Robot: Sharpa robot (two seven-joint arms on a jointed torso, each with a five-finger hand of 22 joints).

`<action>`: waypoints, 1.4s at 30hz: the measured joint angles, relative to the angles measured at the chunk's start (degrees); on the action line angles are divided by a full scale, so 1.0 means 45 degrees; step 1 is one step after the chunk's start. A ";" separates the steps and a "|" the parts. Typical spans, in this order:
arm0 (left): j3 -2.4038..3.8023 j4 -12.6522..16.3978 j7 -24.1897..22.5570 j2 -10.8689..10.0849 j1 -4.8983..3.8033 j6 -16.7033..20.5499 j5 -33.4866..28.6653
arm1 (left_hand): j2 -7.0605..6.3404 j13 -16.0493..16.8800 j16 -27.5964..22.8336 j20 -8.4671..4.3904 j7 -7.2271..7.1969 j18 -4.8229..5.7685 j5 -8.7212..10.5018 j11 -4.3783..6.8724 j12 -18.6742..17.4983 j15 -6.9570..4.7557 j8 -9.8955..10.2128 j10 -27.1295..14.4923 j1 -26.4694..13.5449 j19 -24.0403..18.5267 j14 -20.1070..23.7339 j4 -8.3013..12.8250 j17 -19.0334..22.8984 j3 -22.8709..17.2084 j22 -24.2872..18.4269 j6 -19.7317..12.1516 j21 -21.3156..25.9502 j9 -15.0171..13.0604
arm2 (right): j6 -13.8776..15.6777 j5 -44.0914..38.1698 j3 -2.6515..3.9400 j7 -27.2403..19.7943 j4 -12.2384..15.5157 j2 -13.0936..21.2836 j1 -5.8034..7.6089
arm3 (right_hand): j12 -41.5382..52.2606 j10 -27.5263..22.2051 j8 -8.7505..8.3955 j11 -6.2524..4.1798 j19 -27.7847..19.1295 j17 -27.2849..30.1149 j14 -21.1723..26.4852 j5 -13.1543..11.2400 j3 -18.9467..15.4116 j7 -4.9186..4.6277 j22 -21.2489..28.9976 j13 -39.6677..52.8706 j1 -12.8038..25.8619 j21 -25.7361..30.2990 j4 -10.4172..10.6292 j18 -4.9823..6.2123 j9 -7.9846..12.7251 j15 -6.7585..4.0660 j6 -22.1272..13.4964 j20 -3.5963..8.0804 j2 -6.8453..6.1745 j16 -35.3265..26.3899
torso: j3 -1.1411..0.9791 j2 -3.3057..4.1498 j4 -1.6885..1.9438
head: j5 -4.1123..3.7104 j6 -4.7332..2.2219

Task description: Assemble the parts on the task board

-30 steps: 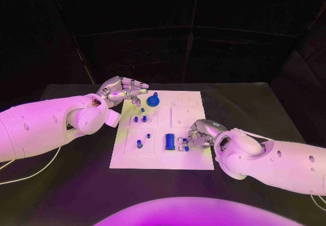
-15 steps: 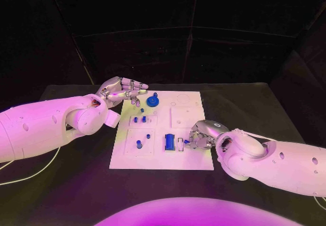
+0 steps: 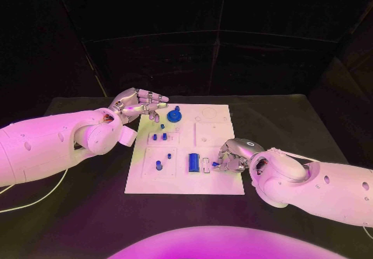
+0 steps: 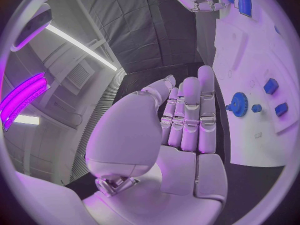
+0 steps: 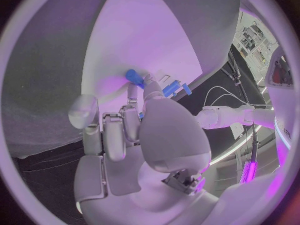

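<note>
The task board (image 3: 186, 178) lies in the middle of the black table (image 3: 295, 124). A blue block (image 3: 193, 162) stands near the board's middle. A blue gear (image 3: 174, 115) sits at the far left corner, beside several small blue pegs (image 3: 158, 137). The right hand (image 3: 230, 156) rests over the board's right edge, just beside the blue block. Its fingertips (image 5: 149, 81) hold a small blue piece (image 5: 134, 77) above the white surface. The left hand (image 3: 140, 105) is held at the board's far left corner, near the gear. Its fingers (image 4: 190, 116) are extended, side by side, holding nothing.
</note>
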State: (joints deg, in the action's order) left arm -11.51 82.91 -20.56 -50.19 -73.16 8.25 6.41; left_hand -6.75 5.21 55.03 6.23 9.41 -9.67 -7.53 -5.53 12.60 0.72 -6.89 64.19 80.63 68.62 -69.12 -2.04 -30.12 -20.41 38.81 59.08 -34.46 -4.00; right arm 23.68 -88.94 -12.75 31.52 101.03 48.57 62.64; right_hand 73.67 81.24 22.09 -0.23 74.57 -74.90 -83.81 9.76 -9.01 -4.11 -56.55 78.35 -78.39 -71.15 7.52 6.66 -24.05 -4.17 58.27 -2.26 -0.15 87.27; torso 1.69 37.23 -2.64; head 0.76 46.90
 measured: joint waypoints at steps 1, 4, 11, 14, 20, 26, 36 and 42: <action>0.0000 0.0000 0.0001 -0.0001 0.0000 0.0000 0.0000 | 0.0000 0.0000 0.0000 0.0000 0.0000 0.0000 0.0000 0.0000 0.0000 0.0000 0.0000 0.0000 0.0000 0.0000 0.0000 0.0000 0.0000 0.0000 0.0000 0.0000 0.0000 0.0000 | -0.0008 -0.0018 0.0000 0.0002 0.0000 0.0001 0.0000 | -0.0015 -0.0027 -0.0003 0.0005 -0.0006 0.0000 0.0000 -0.0012 -0.0002 0.0001 0.0008 -0.0009 0.0013 0.0005 0.0002 0.0001 0.0000 0.0000 -0.0011 -0.0005 -0.0013 -0.0011 | 0.0000 0.0000 0.0000 | 0.0000 0.0004; 0.0000 0.0001 0.0007 -0.0007 0.0000 -0.0002 0.0000 | 0.0000 0.0000 0.0000 0.0000 0.0000 -0.0001 0.0000 0.0000 0.0000 0.0000 0.0000 0.0000 0.0000 0.0000 0.0000 0.0000 0.0000 0.0000 0.0001 0.0000 0.0000 0.0000 | -0.0128 -0.0321 0.0007 0.0043 0.0013 0.0002 0.0005 | -0.0788 -0.0577 -0.0151 0.0145 -0.0363 0.0000 -0.0045 -0.0290 -0.0070 -0.0161 0.0483 -0.0679 0.0220 0.0352 0.0070 0.0003 -0.0016 0.0138 -0.0484 -0.0136 -0.0220 -0.0241 | -0.0001 0.0000 0.0000 | -0.0004 0.0009; -0.0001 0.0005 0.0018 -0.0013 0.0000 -0.0006 0.0000 | 0.0000 -0.0001 0.0000 0.0000 0.0000 0.0000 0.0000 0.0000 0.0000 0.0000 0.0000 0.0000 0.0000 0.0000 0.0000 0.0000 -0.0001 0.0000 0.0001 0.0000 0.0051 0.0000 | -0.0653 -0.1663 0.0020 0.0176 0.0104 -0.0032 0.0021 | -0.1434 -0.1204 -0.0348 0.0411 -0.0787 -0.0010 -0.0027 0.0312 0.0294 -0.0439 0.1270 -0.1188 -0.0458 0.0922 -0.0293 0.0002 0.0136 0.0293 -0.1066 -0.0338 -0.0387 -0.0434 | -0.0002 0.0000 0.0000 | -0.0004 0.0021; -0.0001 0.0007 0.0021 -0.0017 0.0000 -0.0008 0.0000 | 0.0000 -0.0001 0.0000 0.0000 0.0000 0.0000 0.0000 0.0000 0.0000 0.0000 0.0000 0.0000 0.0000 0.0000 0.0000 0.0000 -0.0001 0.0000 0.0001 0.0000 0.0051 0.0000 | -0.0878 -0.2194 0.0029 0.0202 0.0166 -0.0055 0.0026 | -0.1434 -0.1247 -0.0393 0.0368 -0.0786 -0.0009 -0.0027 0.1022 0.0608 -0.0478 0.1267 -0.1218 -0.0928 0.0922 -0.0599 0.0002 0.0212 0.0293 -0.1106 -0.0338 -0.0165 -0.0433 | -0.0002 0.0000 0.0000 | -0.0004 0.0021; -0.0001 0.0011 0.0025 -0.0021 0.0000 -0.0009 0.0000 | 0.0000 -0.0001 0.0000 0.0000 0.0000 0.0000 0.0000 0.0000 0.0000 0.0000 0.0000 0.0000 0.0000 0.0000 0.0000 0.0000 -0.0002 0.0000 0.0002 0.0000 0.0051 0.0000 | -0.1137 -0.2821 0.0042 0.0237 0.0219 -0.0075 0.0040 | -0.1342 -0.1176 -0.0430 0.0249 -0.0612 -0.0008 -0.0027 0.1778 0.1408 -0.0319 0.0896 -0.1197 -0.1366 0.0752 -0.0748 0.0003 0.0361 0.0293 -0.0713 -0.0224 -0.0011 -0.0434 | -0.0002 0.0000 0.0009 | -0.0004 0.0024; -0.0001 0.0013 0.0027 -0.0025 0.0000 -0.0011 0.0000 | 0.0000 -0.0002 0.0000 0.0000 0.0000 0.0000 0.0000 0.0000 0.0000 0.0000 0.0000 0.0000 0.0000 0.0000 0.0000 -0.0001 -0.0002 -0.0001 0.0002 0.0000 0.0051 0.0000 | -0.1158 -0.2916 0.0040 0.0303 0.0252 -0.0039 0.0043 | -0.0908 -0.0873 -0.0428 0.0138 -0.0300 -0.0007 -0.0044 0.2550 0.2074 -0.0233 0.0442 -0.0932 -0.1151 0.0449 -0.0473 0.0003 0.0531 0.0164 -0.0437 -0.0091 0.0205 -0.0384 | -0.0002 -0.0006 0.0012 | -0.0004 0.0024; -0.0001 0.0018 0.0031 -0.0029 0.0000 -0.0018 0.0000 | 0.0000 -0.0003 0.0000 0.0000 0.0000 0.0000 0.0000 0.0000 0.0000 0.0000 0.0000 0.0000 0.0000 0.0000 0.0000 -0.0001 -0.0002 -0.0001 0.0003 0.0000 0.0051 0.0000 | -0.0895 -0.2395 0.0016 0.0420 0.0347 0.0056 0.0016 | -0.0496 -0.0639 -0.0592 0.0131 -0.0021 -0.0006 -0.0025 0.2873 0.3112 -0.0348 -0.0035 -0.0726 -0.0797 0.0181 -0.0258 0.0001 0.0634 0.0057 -0.0322 0.0039 0.0171 -0.0179 | 0.0000 -0.0006 0.0012 | 0.0021 -0.0005; -0.0001 0.0024 0.0036 -0.0031 0.0000 -0.0022 -0.0001 | 0.0000 -0.0003 0.0000 0.0000 0.0000 0.0000 0.0000 0.0000 0.0000 0.0000 0.0000 0.0000 0.0000 0.0000 0.0000 -0.0001 -0.0003 -0.0001 0.0003 0.0000 0.0051 0.0000 | -0.0490 -0.1990 -0.0011 0.0483 0.0439 0.0076 -0.0011 | -0.0297 -0.0418 -0.0600 0.0093 0.0114 -0.0005 -0.0025 0.2874 0.3566 -0.0346 -0.0273 -0.0755 -0.0462 0.0031 -0.0102 0.0001 0.0642 0.0058 -0.0236 0.0044 -0.0068 -0.0051 | 0.0000 -0.0006 0.0012 | 0.0022 -0.0006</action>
State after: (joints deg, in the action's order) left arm -11.51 83.02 -20.40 -50.33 -73.16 8.15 6.40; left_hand -6.75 5.19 55.03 6.23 9.41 -9.67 -7.53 -5.53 12.60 0.72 -6.89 64.19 80.63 68.62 -69.12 -2.04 -30.13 -20.42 38.82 59.08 -34.23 -4.00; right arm 21.47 -97.90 -12.80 33.70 103.01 48.92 62.59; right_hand 72.34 79.36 19.39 0.19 75.09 -74.92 -83.93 22.69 7.03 -5.67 -57.78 74.95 -80.47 -71.01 7.06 6.67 -21.16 -3.91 57.21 -2.06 -0.46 87.04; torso 1.69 37.21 -2.58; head 0.86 46.87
